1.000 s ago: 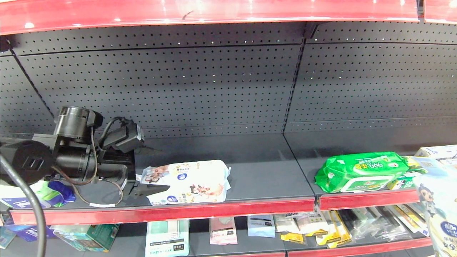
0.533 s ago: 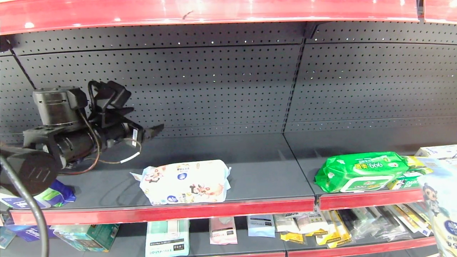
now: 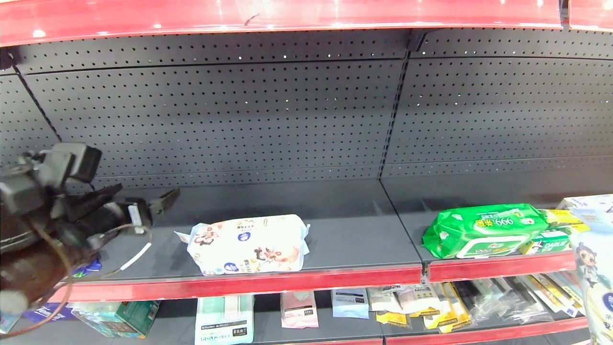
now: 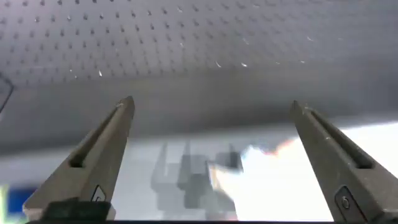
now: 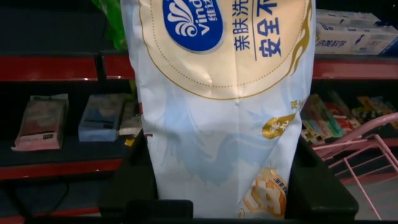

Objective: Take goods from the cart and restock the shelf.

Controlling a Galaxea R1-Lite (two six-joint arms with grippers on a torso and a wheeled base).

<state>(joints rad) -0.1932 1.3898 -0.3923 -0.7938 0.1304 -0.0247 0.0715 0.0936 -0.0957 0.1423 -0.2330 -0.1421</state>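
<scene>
Mid-carry: white bag pinched in right gripper, left gripper spread empty near wipes pack; next, probably shelve bag beside it.

Shop aisle. Dark metal shelf with red edge strips and a perforated back panel. Wrapped packs of wipes on it, small packets on the tier below, pink wire cart alongside.

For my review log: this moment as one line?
left gripper: open, empty, left of wipes pack | right gripper: shut on white bag | wipes pack: lying on shelf
</scene>
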